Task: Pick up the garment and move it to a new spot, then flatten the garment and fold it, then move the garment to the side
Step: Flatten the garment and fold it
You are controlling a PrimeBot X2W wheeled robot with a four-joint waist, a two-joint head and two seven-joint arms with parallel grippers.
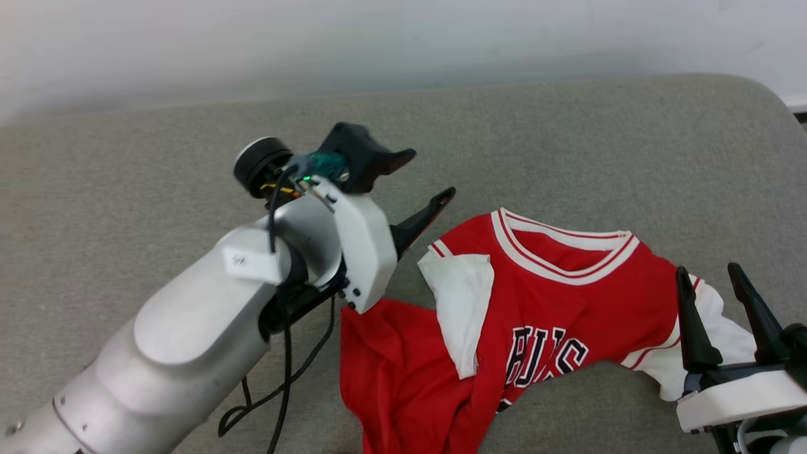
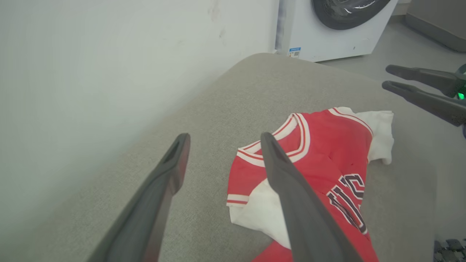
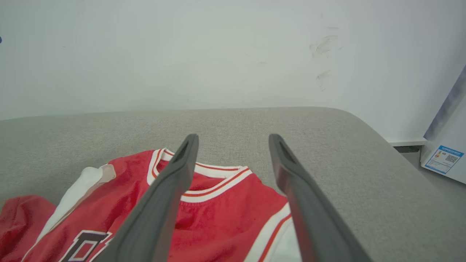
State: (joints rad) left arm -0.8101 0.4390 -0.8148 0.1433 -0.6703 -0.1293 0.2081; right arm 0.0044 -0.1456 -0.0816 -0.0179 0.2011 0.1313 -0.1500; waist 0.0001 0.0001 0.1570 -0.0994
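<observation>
Jaws of both grippers stand spread wide with nothing between them. In the head view the left gripper (image 1: 425,173) hangs left of centre over bare grey cloth, its tips just beside the shoulder of the garment (image 1: 555,302) and apart from it. The right gripper (image 1: 707,270) sits at the lower right, its fingers drawn across the garment's white sleeve; whether they touch it cannot be told.

The garment lies rumpled in the lower centre and right of the frame, collar toward the top, one white sleeve folded over the chest, red hem bunched toward the bottom edge. The cloth-covered tabletop (image 1: 126,157) is bare across the left and in a broad band above the collar. Its far edge meets the wall (image 1: 378,38), and its rounded corner (image 1: 756,88) falls away at the upper right.
</observation>
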